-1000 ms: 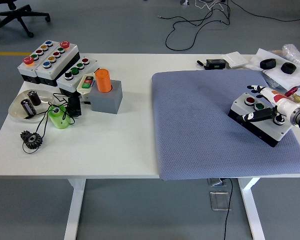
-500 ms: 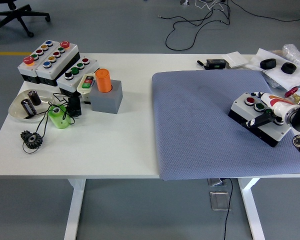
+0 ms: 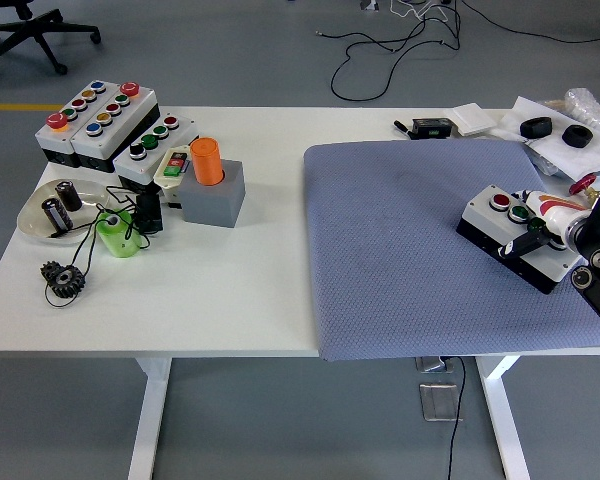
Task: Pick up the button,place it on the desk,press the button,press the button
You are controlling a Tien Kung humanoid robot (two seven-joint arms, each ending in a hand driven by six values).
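On the grey mat (image 3: 410, 250) at the table's right, the right hand (image 3: 550, 222) has come down, still mostly open, over the three-button control box (image 3: 518, 237) (resting down), so pressing seems next.

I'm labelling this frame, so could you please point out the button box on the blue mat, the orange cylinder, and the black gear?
button box (image 3: 500, 217), head view, white top face beside the buttons
orange cylinder (image 3: 207, 162), head view, its side
black gear (image 3: 63, 277), head view, toothed rim
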